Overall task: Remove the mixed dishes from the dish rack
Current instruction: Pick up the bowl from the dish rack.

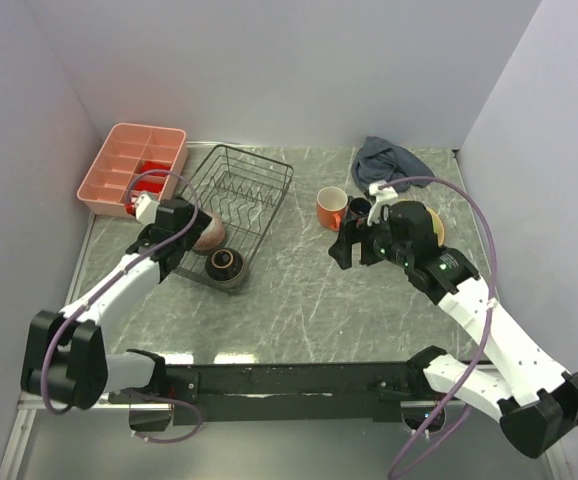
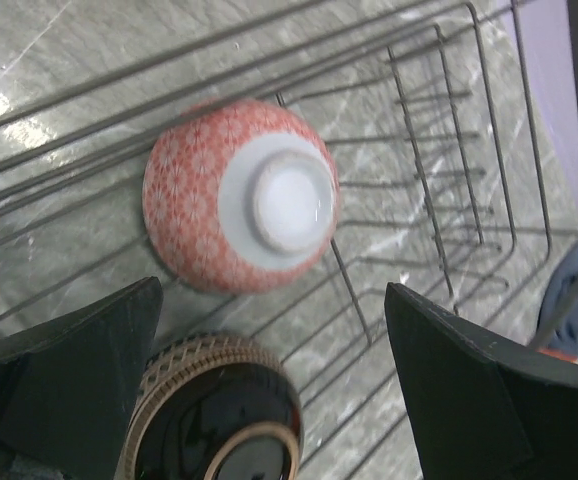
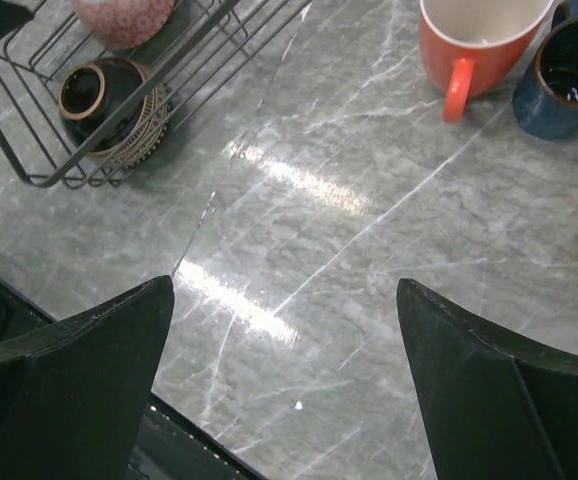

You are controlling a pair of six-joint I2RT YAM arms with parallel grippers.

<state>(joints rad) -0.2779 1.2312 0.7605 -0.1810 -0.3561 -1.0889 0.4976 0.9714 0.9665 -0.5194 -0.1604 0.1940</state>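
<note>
The black wire dish rack (image 1: 237, 195) stands left of centre. In its near end lie the pinkish bowl (image 1: 210, 237), upside down, and the dark brown bowl (image 1: 225, 266). My left gripper (image 1: 183, 228) hovers over them, open and empty. In the left wrist view the pinkish bowl (image 2: 239, 195) lies ahead of the left gripper (image 2: 271, 300), with the brown bowl (image 2: 219, 410) close by the left finger. The orange mug (image 1: 332, 208), dark blue cup (image 1: 359, 210) and tan-yellow plate (image 1: 433, 230) sit on the table at right. My right gripper (image 1: 355, 248) is open and empty over bare table. The lime green plate is out of view.
A pink compartment tray (image 1: 132, 168) stands at the back left beside the rack. A blue-grey cloth (image 1: 389, 160) lies at the back right. White walls close in the table on three sides. The right wrist view shows the mug (image 3: 474, 45), cup (image 3: 569, 75) and rack corner (image 3: 29, 150).
</note>
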